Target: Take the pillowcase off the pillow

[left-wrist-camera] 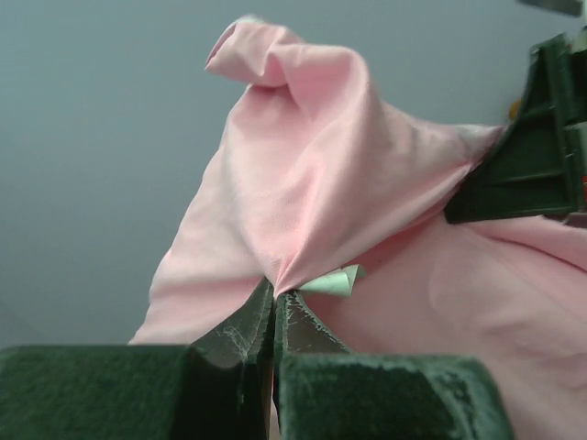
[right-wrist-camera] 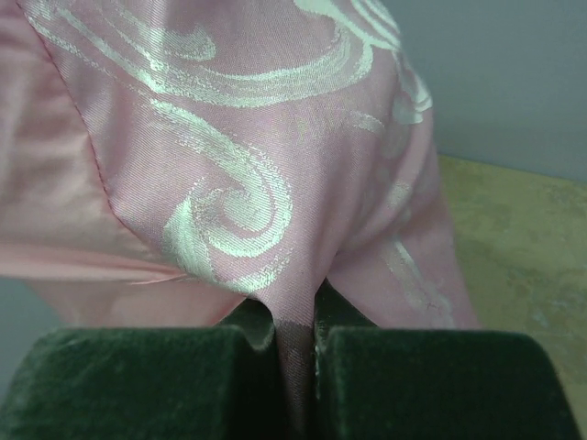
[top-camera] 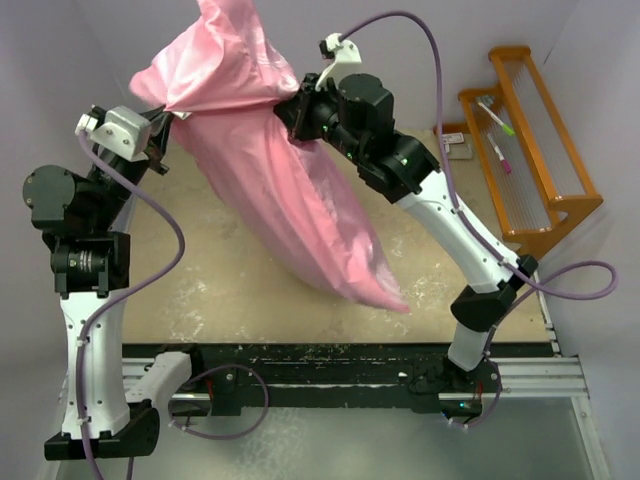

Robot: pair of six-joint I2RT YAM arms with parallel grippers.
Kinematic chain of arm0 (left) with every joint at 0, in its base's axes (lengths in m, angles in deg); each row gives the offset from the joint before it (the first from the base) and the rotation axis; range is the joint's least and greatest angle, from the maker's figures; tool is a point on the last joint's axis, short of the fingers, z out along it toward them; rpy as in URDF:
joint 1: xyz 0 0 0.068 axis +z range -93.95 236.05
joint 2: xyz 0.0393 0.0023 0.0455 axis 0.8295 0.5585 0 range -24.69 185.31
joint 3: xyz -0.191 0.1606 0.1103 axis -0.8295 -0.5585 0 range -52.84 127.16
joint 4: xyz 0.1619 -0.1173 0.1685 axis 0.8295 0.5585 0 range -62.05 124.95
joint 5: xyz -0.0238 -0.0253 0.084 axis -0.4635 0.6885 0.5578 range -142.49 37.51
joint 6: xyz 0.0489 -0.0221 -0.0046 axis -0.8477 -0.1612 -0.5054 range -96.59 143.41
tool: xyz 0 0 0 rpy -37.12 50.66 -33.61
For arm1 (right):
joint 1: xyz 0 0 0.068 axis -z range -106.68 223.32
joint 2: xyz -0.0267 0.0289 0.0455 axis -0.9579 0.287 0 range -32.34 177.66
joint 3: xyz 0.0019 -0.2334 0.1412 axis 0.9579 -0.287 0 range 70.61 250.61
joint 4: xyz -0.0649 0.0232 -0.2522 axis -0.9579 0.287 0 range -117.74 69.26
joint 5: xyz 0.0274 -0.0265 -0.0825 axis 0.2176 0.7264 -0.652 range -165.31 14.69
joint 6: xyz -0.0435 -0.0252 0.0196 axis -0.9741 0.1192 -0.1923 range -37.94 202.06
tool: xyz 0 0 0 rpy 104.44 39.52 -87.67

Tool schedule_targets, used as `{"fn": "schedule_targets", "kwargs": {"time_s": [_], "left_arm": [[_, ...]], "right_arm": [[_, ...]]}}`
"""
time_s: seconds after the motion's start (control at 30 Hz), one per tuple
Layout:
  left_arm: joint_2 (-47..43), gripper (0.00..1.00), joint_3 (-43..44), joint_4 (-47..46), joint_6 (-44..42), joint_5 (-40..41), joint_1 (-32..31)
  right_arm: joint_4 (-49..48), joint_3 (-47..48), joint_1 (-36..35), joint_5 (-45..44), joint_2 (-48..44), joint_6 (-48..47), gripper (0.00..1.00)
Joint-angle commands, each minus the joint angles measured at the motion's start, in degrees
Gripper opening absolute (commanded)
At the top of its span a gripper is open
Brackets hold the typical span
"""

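The pink pillowcase (top-camera: pixel 270 190) hangs lifted over the table, bulging, its lower corner resting near the table's front right. My left gripper (top-camera: pixel 160 135) is shut on its upper left edge; in the left wrist view the jaws (left-wrist-camera: pixel 275 302) pinch pink cloth (left-wrist-camera: pixel 312 174) beside a small pale green tag (left-wrist-camera: pixel 335 281). My right gripper (top-camera: pixel 300 115) is shut on the upper right part; in the right wrist view the jaws (right-wrist-camera: pixel 295 321) clamp a fold of swirl-patterned satin (right-wrist-camera: pixel 238 202). The white pillow is hidden; I cannot see it in any view.
An orange wooden rack (top-camera: pixel 530 150) with pens stands at the table's right edge. The tan tabletop (top-camera: pixel 200 280) shows under the hanging cloth. A black rail (top-camera: pixel 330 365) runs along the near edge between the arm bases.
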Motion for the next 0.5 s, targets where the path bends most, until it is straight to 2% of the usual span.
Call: {"fn": "schedule_targets", "kwargs": {"time_s": [0.0, 0.03, 0.13, 0.2, 0.3, 0.47], "left_arm": [[-1.77, 0.0, 7.62, -5.71, 1.92, 2.68, 1.02], [-1.71, 0.0, 8.52, -4.86, 1.88, 1.7, 1.02], [-1.23, 0.0, 10.04, -2.79, 1.51, -0.86, 0.98], [-0.78, 0.0, 10.86, -0.96, 1.04, -2.19, 1.02], [-0.27, 0.0, 11.6, 1.96, 0.93, -3.14, 1.02], [-0.93, 0.0, 9.04, 2.89, 0.48, -3.91, 1.02]], "right_arm": [[0.0, 9.27, 3.9, -0.28, 3.71, -1.41, 0.06], [-0.55, 10.19, 3.97, -0.04, 4.38, -1.41, 0.14], [-2.73, 11.13, 3.98, 0.73, 5.02, -1.45, 0.28], [-4.85, 11.09, 3.98, -1.46, 4.54, -2.19, 0.32], [-5.62, 9.15, 3.57, -2.7, 2.16, -3.04, 0.46], [-14.89, -7.0, -1.35, -3.15, -8.43, -11.6, 0.59]]}}
